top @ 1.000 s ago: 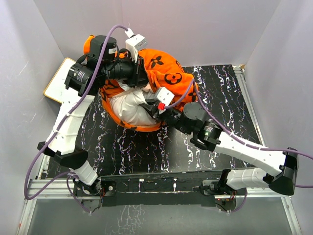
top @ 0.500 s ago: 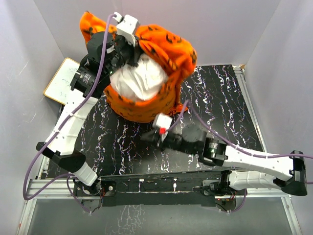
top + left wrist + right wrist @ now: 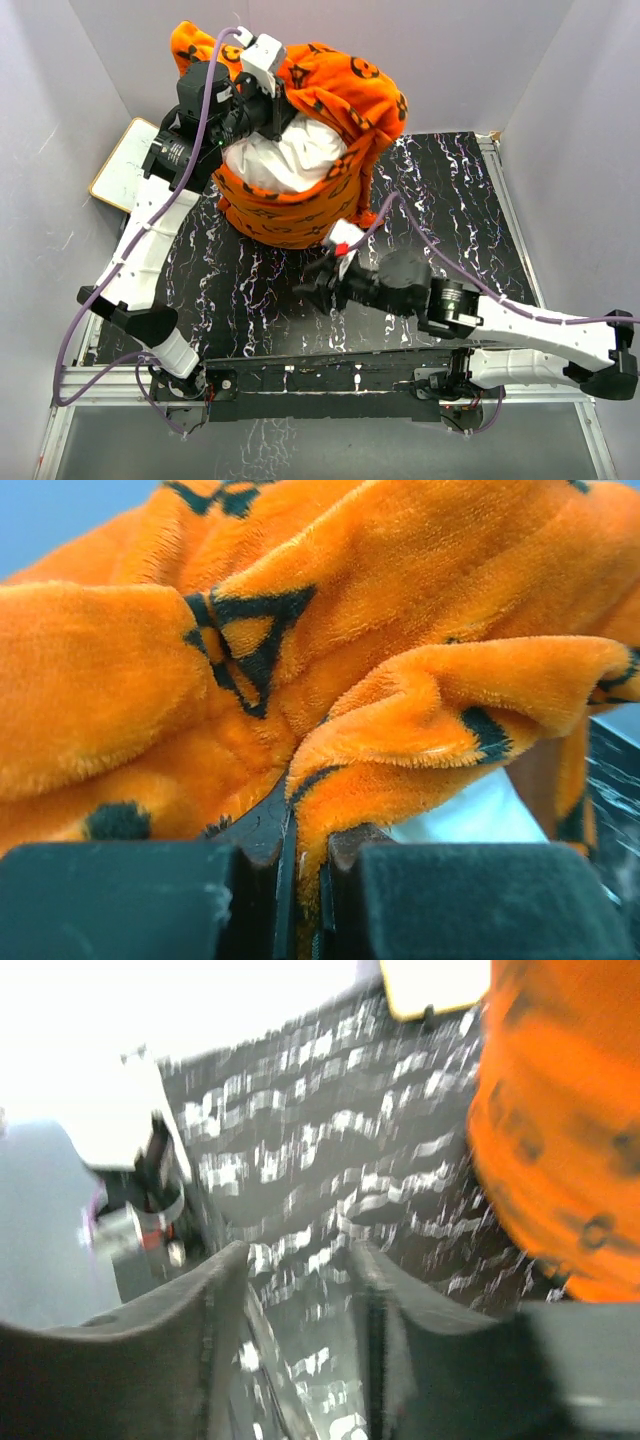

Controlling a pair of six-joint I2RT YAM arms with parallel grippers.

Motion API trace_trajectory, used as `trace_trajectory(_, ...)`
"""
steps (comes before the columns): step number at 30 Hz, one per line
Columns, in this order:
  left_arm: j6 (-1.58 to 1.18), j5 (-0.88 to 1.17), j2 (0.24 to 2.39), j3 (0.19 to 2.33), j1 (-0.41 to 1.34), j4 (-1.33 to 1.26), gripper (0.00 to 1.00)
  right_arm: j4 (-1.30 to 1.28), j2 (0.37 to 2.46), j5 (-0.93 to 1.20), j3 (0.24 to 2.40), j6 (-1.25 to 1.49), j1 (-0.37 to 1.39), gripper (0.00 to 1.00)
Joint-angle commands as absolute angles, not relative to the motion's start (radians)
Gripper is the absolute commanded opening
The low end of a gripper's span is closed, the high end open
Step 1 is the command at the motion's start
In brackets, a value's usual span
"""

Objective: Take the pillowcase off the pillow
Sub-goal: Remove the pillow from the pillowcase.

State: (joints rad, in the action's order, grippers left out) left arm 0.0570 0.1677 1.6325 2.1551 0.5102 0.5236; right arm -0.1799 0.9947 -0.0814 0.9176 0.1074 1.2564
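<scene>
pillowcase (image 3: 335, 85) fold is clamped in the shut left gripper (image 3: 305, 852) and held high at the table's (image 3: 470, 190) far left so the pillow (image 3: 290, 160) is exposed at the open mouth, likely for extraction; right gripper (image 3: 300, 1290) is moving lower than it, jaws apart, empty.

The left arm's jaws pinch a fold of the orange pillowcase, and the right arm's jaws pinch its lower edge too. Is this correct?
Not fully. The left arm's jaws do pinch a fold of the orange pillowcase, but the right arm's jaws pinch nothing: the right wrist view shows them apart, with only the black marbled table between them and the pillowcase off to one side.
</scene>
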Motion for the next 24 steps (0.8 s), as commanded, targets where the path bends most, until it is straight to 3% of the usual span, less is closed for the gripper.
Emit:
trace_trajectory(1,-0.045,0.449,1.668,2.147,0.517,0.748,0.00,-0.032,0.975,-0.295,1.133,0.098,1.255,0.56)
trace_trajectory(4,-0.048,0.508,1.685,2.175,0.516,0.790,0.00,-0.030,1.026,-0.399,1.247,0.073,1.253,0.69)
trace_trajectory(9,-0.045,0.567,1.687,2.174,0.517,0.820,0.00,-0.056,1.132,-0.517,1.418,0.073,1.220,0.75)
trace_trajectory(16,-0.040,0.585,1.668,2.151,0.516,0.817,0.00,-0.183,1.246,-0.371,1.499,0.232,0.956,0.76)
trace_trajectory(24,-0.023,0.585,1.647,2.141,0.516,0.822,0.00,-0.195,1.314,-0.331,1.455,0.260,0.895,0.77)
